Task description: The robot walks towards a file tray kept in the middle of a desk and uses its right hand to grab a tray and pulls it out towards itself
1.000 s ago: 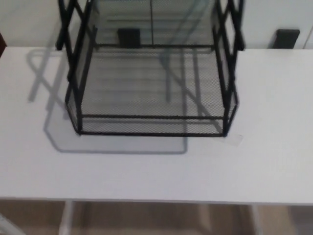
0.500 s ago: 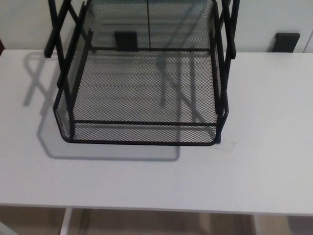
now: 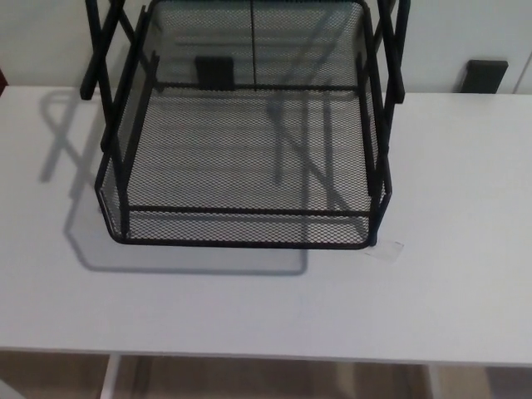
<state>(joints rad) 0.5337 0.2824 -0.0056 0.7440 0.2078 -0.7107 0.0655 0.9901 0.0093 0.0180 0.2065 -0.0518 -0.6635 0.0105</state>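
Observation:
A black wire-mesh file tray rack (image 3: 241, 150) stands in the middle of a white desk (image 3: 266, 299). Its bottom tray (image 3: 241, 229) shows fully, with a front rim facing me. An upper tray's mesh (image 3: 258, 25) and the black side uprights (image 3: 386, 91) run out of the picture's top. Neither of my hands shows in the head view.
A small clear tab (image 3: 385, 249) lies on the desk at the rack's front right corner. Two black clamps (image 3: 485, 75) sit at the desk's far edge against the wall. The desk's near edge (image 3: 266, 356) runs across the bottom, with floor below.
The whole picture has shifted: the camera has come closer and tilted, so the rack looks larger and the desk's near edge sits lower. Nothing on the desk has moved.

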